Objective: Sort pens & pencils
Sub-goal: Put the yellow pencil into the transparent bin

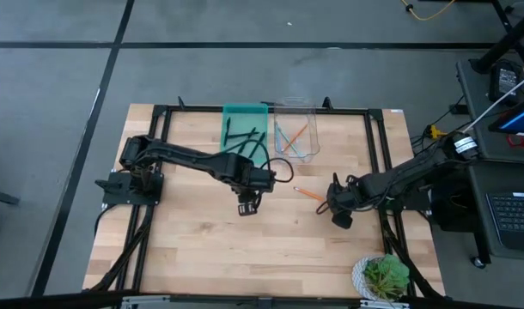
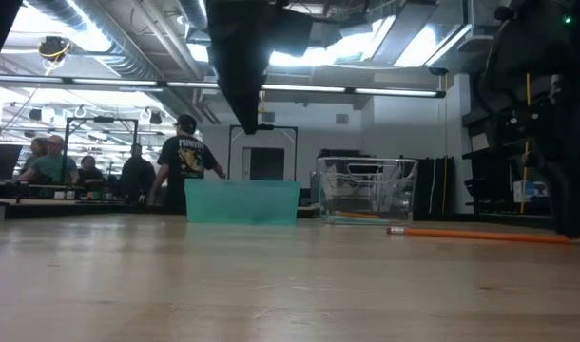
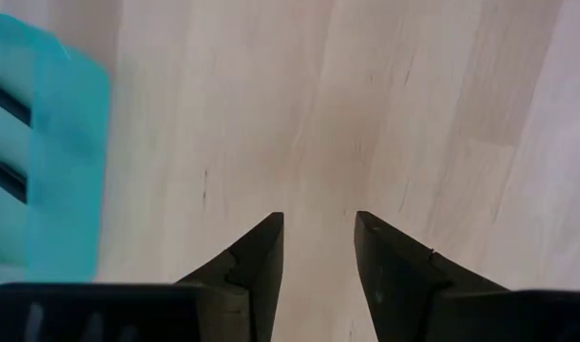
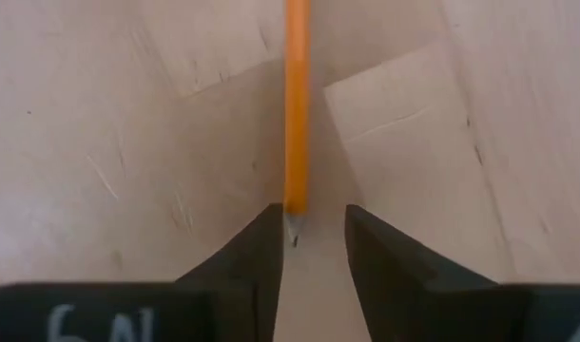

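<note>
Right gripper (image 4: 309,237) low over wooden surface (image 1: 202,249), fingers parted around tip of the lone orange pencil (image 4: 296,104) lying right of centre | left gripper (image 3: 319,252) open, empty, mid-surface | risk: off-centre closing could roll pencil away.

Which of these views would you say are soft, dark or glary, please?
Low view: ceiling lights glare, the arm overhead is a dark silhouette, and the orange pencil on the table looks soft. Left wrist view: the teal bin is blurred. Right wrist view: the pencil's far end is soft.
</note>
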Controlling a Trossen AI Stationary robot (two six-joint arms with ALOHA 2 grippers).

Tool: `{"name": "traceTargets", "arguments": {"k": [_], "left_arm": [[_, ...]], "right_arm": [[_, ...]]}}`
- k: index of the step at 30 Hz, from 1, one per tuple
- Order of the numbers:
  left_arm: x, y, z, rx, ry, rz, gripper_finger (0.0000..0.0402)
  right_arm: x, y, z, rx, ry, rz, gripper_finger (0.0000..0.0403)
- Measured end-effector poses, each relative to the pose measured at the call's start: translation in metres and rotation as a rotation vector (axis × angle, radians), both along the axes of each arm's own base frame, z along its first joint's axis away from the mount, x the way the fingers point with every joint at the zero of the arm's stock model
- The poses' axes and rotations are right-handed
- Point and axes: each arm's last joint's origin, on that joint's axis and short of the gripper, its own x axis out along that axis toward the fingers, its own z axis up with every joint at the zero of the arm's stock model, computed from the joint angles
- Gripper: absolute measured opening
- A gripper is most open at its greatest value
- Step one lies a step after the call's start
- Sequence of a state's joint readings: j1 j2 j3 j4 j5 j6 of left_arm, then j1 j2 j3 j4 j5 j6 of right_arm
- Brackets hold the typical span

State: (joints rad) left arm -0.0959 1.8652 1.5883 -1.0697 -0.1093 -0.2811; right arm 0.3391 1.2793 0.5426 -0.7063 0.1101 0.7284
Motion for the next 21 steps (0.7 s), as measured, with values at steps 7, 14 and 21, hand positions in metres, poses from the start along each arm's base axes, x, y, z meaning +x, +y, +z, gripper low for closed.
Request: {"name": "traceTargets", "arguments": {"k": [7, 14, 21], "left_arm": [[0.0002, 0.0001, -0.0021, -0.015, -0.002, 0.002, 0.0124], [0.0002, 0.0001, -0.0021, -0.016, -0.002, 0.003, 0.0124], [0.0002, 0.0001, -0.0021, -0.016, -0.002, 0.003, 0.0124]], "right_arm": [[0.0, 0.0, 0.0, -0.001, 0.0, 0.002, 0.0093], [-0.0001, 0.0, 0.0001, -0.001, 0.0, 0.003, 0.0065], [-0.0004, 0.0006, 0.0002, 0.02, 0.008, 0.007, 0.003]]}}
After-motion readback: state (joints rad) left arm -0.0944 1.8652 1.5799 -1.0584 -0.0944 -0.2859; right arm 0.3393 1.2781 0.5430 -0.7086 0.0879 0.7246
